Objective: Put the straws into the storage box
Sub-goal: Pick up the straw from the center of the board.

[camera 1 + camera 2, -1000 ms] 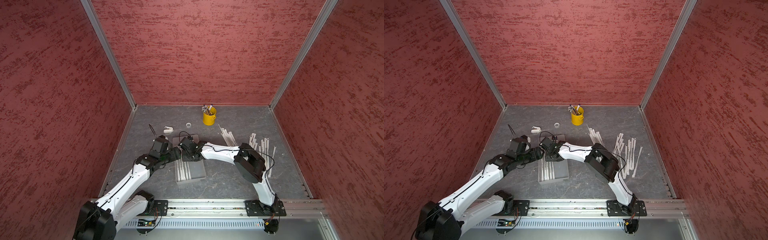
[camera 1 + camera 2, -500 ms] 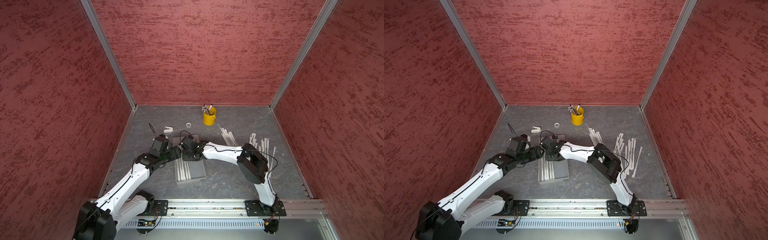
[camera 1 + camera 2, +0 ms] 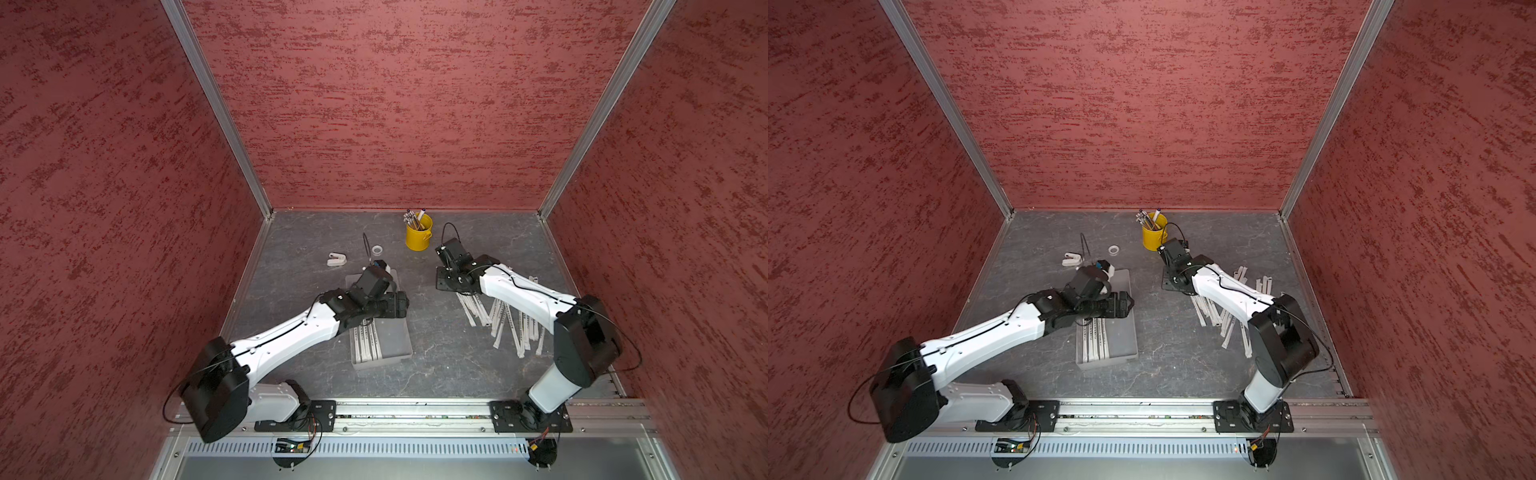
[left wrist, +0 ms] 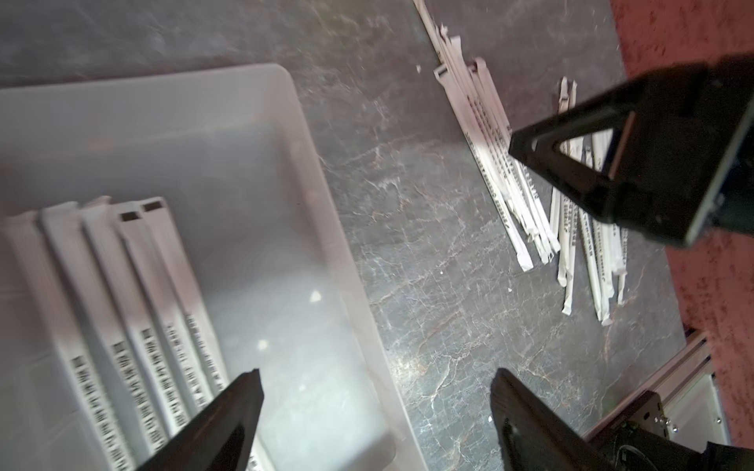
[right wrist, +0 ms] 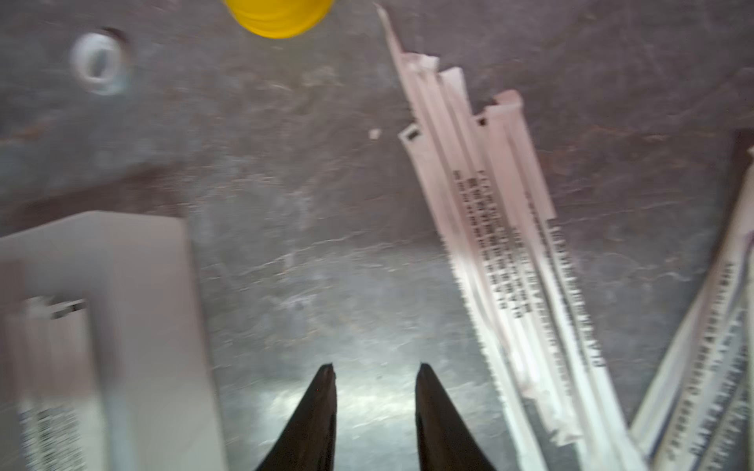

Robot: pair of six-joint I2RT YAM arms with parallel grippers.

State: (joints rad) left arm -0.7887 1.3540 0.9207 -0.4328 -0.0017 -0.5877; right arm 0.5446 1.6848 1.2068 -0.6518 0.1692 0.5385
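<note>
The storage box (image 3: pixel 395 338) (image 3: pixel 1121 336) lies mid-table with several straws (image 3: pixel 365 343) (image 3: pixel 1094 343) (image 4: pixel 134 326) along its left side. More straws (image 3: pixel 511 322) (image 3: pixel 1210 313) (image 5: pixel 489 244) lie loose on the table to its right. My left gripper (image 3: pixel 400 305) (image 3: pixel 1126 305) (image 4: pixel 374 375) hovers open and empty over the box's right wall (image 4: pixel 326 204). My right gripper (image 3: pixel 444 284) (image 3: pixel 1169 283) (image 5: pixel 375 366) hangs between the box and the far end of the loose straws, over bare table. It is open with a narrow gap and holds nothing.
A yellow cup (image 3: pixel 419 239) (image 3: pixel 1154 240) of pens stands at the back, close behind my right wrist. A white ring (image 3: pixel 377 250) (image 5: pixel 100 63) and a small white clip (image 3: pixel 336 259) lie behind the box. Red walls close in on three sides; a metal rail (image 3: pixel 415 405) runs along the front.
My right gripper has left the box's far end, swung right toward the loose straws and gone from shut to open. My left gripper has shifted right over the box and stayed open.
</note>
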